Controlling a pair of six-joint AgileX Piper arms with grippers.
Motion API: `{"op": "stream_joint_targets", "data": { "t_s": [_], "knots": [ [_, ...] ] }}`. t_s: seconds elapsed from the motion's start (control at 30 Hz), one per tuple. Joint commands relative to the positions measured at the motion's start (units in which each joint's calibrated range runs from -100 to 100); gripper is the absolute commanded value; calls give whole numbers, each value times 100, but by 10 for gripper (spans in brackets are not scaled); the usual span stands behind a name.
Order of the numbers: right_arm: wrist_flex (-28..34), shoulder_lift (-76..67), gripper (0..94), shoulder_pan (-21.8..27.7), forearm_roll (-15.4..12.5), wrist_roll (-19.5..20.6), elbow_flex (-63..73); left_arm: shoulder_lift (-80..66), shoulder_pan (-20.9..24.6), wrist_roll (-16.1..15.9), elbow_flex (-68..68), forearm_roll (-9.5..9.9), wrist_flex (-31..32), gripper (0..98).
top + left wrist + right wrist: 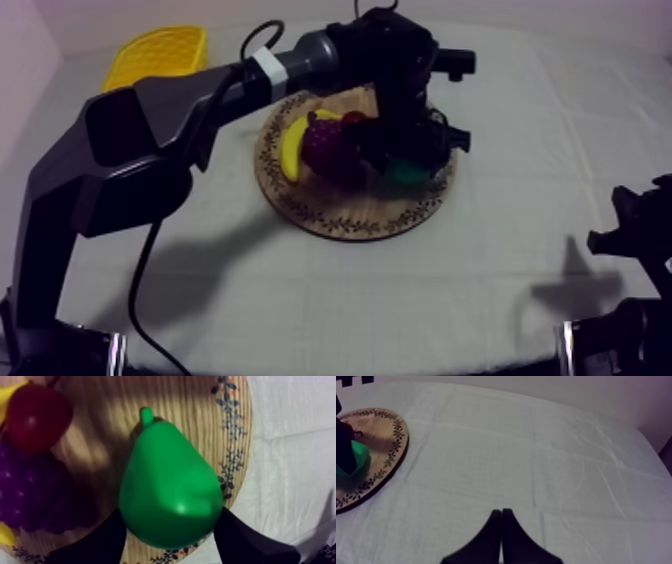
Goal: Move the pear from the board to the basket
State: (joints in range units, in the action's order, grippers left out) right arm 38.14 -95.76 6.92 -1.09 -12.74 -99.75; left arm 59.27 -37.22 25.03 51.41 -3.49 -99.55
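The green pear (170, 491) lies on the round wooden board (100, 441), its stem pointing away from the wrist camera. My left gripper (170, 523) is down over it, one black finger (105, 541) at each flank, not yet closed on the pear. From above, the left arm reaches across the board (350, 215) and its gripper (402, 160) hides most of the pear (405, 172). The yellow basket (160, 55) stands at the far left. My right gripper (501, 513) is shut on nothing over bare cloth, low at the right edge (640, 235).
A banana (292, 150), a bunch of purple grapes (330, 150) and a small red fruit (352, 118) share the board's left half, close to the pear. The left arm spans the stretch between basket and board. Bare cloth lies in front and to the right.
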Motion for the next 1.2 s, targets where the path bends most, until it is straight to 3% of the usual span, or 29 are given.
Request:
{"op": "stream_joint_targets", "data": {
  "t_s": [0.0, 0.3, 0.67, 0.93, 1.17],
  "knots": [
    [0, 1, 3, -3, 0, 1, -3, -181, -8, 10, -61, 128, -6, 592],
    [0, 1, 3, -3, 0, 0, -3, -1798, 255, 154, -719, 682, -38, 607],
    [0, 1, 3, -3, 0, 0, -3, -3351, 1549, 79, -2409, 1191, -45, 611],
    [0, 1, 3, -3, 0, 1, -3, -3524, 2392, -22, -2920, 1408, -38, 608],
    [0, 1, 3, -3, 0, 1, -3, -3124, 2863, -22, -3129, 1487, 0, 609]
  ]
}}
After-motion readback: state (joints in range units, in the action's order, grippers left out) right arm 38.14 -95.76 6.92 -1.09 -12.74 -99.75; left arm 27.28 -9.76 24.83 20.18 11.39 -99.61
